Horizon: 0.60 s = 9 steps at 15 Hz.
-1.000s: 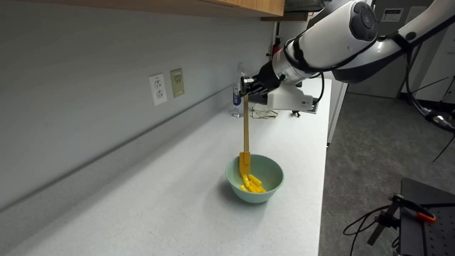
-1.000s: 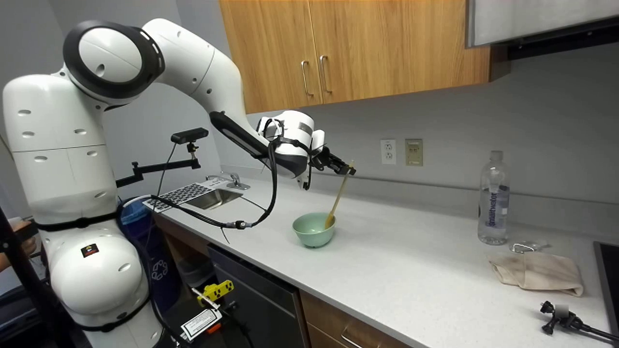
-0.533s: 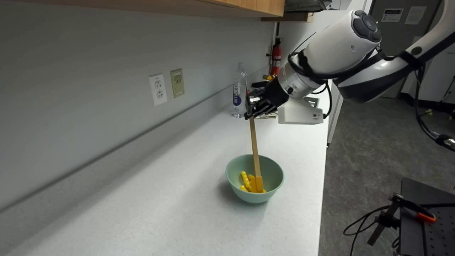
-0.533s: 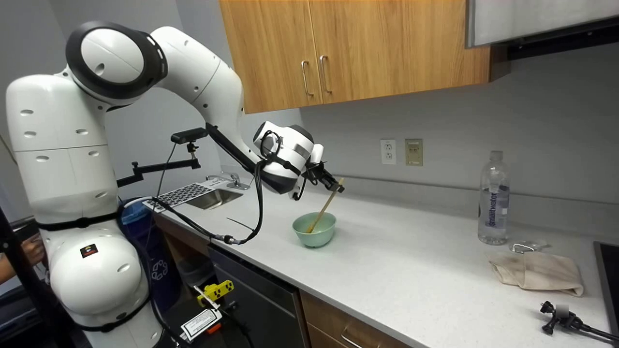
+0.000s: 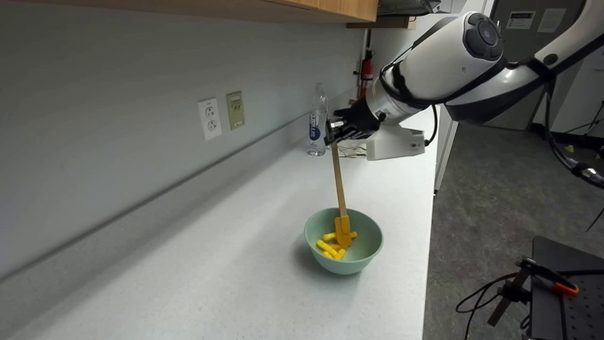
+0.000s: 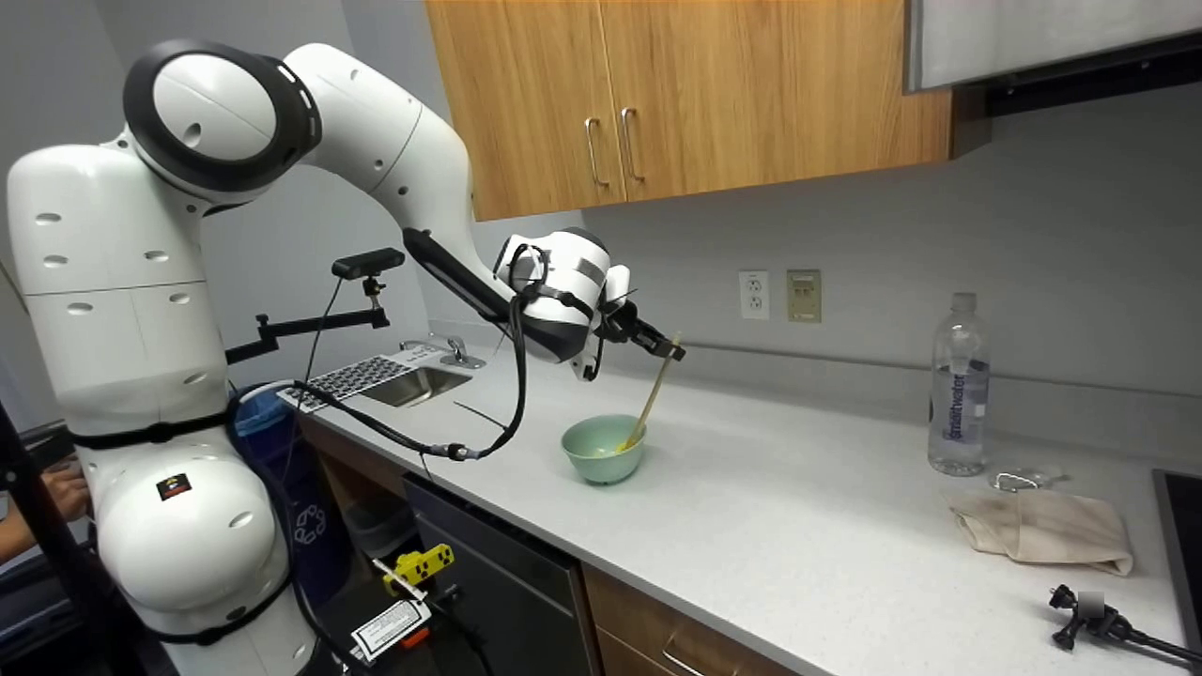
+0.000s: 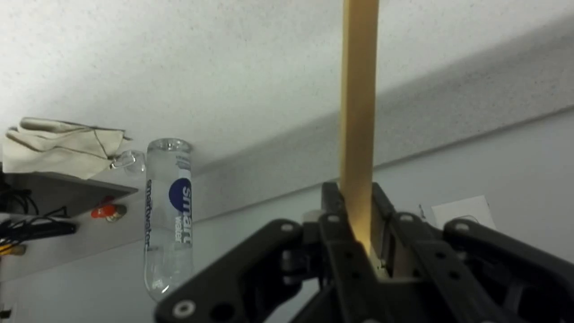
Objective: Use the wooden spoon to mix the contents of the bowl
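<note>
The pale mint-green bowl stands on the counter and also shows in an exterior view. Several bright yellow bits, the contents, lie in its bottom. The wooden spoon has a straight tan handle and a flat orange-yellow head. My gripper is shut on the upper handle, well above the bowl, as an exterior view also shows. The spoon leans slightly, with its head inside the bowl among the yellow bits. In the wrist view the handle runs between both fingers; the bowl is out of view.
A water bottle stands near the wall, with a folded cloth and a small black mount beyond the bowl. The wall runs along the counter. A wooden cabinet hangs above. A sink lies behind the arm.
The spoon head went from the bowl's wall-side down into the bits, then rose slightly. The gripper dipped and rose again. The bowl shifted slightly away from the wall, and the bits are rearranged.
</note>
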### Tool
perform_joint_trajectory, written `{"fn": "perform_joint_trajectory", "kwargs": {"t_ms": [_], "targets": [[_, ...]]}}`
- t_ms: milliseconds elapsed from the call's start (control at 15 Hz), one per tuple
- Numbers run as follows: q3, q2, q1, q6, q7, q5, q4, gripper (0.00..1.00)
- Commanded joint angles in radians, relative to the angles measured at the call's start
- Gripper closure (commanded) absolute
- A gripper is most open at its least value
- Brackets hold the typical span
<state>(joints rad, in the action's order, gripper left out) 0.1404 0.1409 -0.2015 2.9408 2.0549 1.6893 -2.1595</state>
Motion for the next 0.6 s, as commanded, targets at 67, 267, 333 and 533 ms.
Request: {"fn": "perform_joint_trajectory", "kwargs": {"t_ms": [67,267,333,533], "targets": [[-0.012,-0.019,-0.019,-0.097,0.185,0.196,0.044,0.96],[-0.011,-0.021,-0.011,-0.074,0.168,0.133,0.032,0.96],[-0.007,-0.02,-0.006,-0.045,0.123,0.081,0.024,0.96],[-0.073,-0.023,0.088,0.079,-0.116,-0.178,-0.029,0.96]]}}
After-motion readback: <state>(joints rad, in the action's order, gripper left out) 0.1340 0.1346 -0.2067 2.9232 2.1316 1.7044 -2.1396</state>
